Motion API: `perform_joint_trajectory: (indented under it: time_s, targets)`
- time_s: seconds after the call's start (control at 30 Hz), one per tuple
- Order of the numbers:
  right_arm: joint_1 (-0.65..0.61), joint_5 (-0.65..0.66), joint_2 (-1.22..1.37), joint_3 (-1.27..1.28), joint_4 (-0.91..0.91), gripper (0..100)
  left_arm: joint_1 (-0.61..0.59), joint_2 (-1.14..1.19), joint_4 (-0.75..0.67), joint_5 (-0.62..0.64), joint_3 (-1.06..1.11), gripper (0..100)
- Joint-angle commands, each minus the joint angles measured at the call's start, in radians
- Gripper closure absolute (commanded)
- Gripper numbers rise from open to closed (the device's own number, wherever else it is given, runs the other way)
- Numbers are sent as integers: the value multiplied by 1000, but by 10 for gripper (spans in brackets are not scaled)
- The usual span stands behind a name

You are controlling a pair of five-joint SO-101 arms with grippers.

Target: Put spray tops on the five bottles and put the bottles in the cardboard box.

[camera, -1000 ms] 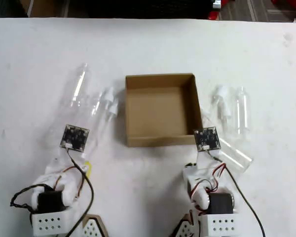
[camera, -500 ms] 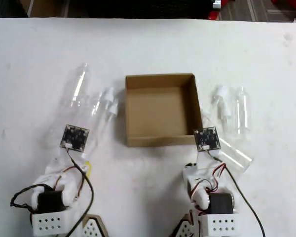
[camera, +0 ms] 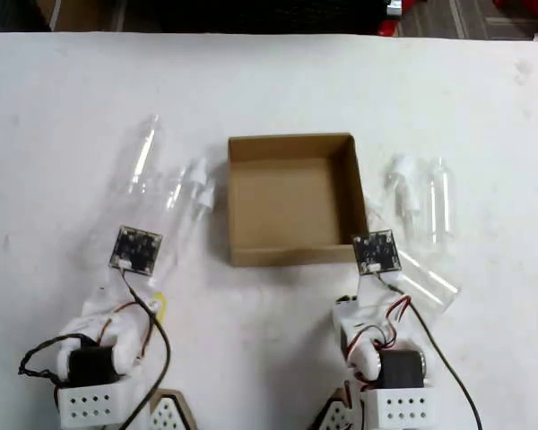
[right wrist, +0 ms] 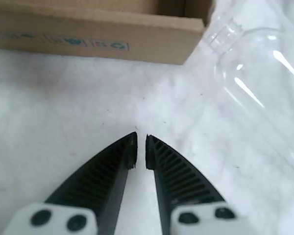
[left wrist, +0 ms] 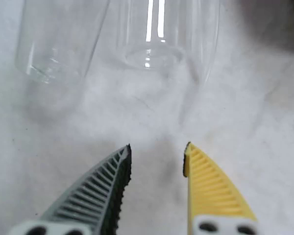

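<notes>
Capping had apparently not begun: bottles (camera: 143, 157) and loose spray tops (camera: 200, 184) lay on the counter (camera: 72, 90) at 9 and 3 o'clock of the empty cardboard box (camera: 287, 255), left hand (left wrist: 158, 147) apart, right hand (right wrist: 141, 142) almost together, both empty, so the next move probably called for a first grasp.

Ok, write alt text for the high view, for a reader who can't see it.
An open, empty cardboard box sits in the middle of a white table, seen from above. Clear bottles and white spray tops lie loose to both sides of the box. The left arm and right arm rest at the near edge, short of the box.
</notes>
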Motion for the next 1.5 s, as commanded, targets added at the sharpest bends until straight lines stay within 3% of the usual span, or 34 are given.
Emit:
perform_joint_trajectory:
  time_s: [0.0, 1.47]
  targets:
    - [8, 9, -5, 9, 5, 981, -15, -4, 0, 11, -2, 834]
    - [-36, 9, -5, 9, 7, 981, 18, -4, 0, 15, -2, 834]
